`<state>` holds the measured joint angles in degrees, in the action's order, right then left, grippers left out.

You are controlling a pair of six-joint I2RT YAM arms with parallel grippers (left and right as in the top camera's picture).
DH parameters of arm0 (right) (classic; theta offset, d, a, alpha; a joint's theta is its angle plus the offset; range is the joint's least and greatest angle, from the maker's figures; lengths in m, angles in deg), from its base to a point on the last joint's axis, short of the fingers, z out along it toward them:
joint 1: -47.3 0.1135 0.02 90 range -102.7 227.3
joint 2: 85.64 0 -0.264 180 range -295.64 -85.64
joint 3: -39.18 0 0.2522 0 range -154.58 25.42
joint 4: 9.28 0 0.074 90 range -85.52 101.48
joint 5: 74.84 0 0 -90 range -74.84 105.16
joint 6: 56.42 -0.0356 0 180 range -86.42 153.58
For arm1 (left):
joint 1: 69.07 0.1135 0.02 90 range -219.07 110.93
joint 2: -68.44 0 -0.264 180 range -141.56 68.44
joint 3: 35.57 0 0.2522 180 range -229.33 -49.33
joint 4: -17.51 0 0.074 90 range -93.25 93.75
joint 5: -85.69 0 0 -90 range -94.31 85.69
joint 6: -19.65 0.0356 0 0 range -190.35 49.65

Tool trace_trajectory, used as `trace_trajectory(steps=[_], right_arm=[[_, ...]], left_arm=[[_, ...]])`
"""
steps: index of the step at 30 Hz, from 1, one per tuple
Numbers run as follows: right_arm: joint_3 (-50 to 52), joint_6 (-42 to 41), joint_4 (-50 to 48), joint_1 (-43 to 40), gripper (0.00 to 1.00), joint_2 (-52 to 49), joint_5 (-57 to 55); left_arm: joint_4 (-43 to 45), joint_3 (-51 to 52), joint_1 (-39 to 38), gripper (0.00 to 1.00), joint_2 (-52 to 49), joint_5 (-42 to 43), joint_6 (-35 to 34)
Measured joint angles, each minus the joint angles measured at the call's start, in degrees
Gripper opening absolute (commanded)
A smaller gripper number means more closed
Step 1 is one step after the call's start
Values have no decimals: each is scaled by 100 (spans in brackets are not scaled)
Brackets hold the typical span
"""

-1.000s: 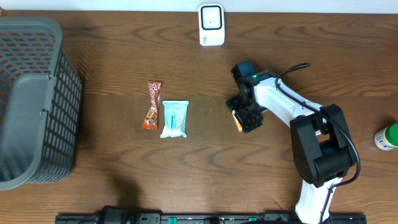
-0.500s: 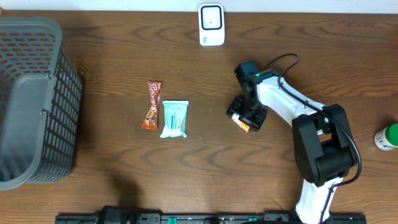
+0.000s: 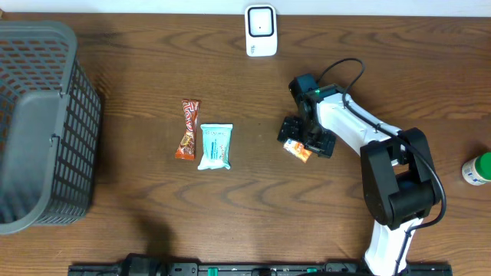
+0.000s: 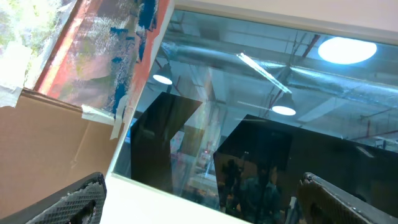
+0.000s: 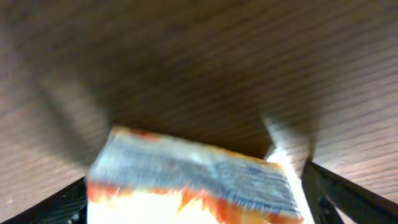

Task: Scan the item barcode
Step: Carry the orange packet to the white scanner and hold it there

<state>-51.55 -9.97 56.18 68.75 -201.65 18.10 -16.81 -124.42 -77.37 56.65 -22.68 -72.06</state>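
At table (image 3: 153,222) centre-right, R jaws now spread wide, orange pkt (image 3: 298,150) let go; L jaws wide, empty.

The packet (image 3: 296,150) is small, orange and white on its face. It lies flat on the worktop (image 3: 253,207) between my right fingers (image 5: 354,196), at a slant to the worktop's edge. The scanner (image 3: 261,31), a white unit with a dark window, sits at the far edge, well apart from it.
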Motion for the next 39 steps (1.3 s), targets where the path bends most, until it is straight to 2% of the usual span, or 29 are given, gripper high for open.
trace_trajectory(steps=[6, 10, 14, 21, 30, 33, 39], right_arm=[[0, -90, -20, 0, 76, -15, -186], [0, -114, -31, 0, 75, -15, -195], [0, -98, -37, -2, 68, -15, -201], [-221, 133, 203, -2, 66, -125, -190], [-1495, 787, 656, -2, 66, -269, -190], [-1980, 984, 590, -2, 71, -269, -195], [-2682, 1502, -107, -2, 72, -269, -232]], left_arm=[[2, 0, 0, 98, 0, 0, 0], [0, 0, 0, 98, 0, 0, 0], [0, 0, 0, 98, 0, 0, 0], [0, 0, 0, 98, 0, 0, 0], [-4, 0, 0, 98, 0, 0, 0], [-7, 0, 0, 98, 0, 0, 0], [-7, 0, 0, 98, 0, 0, 0]])
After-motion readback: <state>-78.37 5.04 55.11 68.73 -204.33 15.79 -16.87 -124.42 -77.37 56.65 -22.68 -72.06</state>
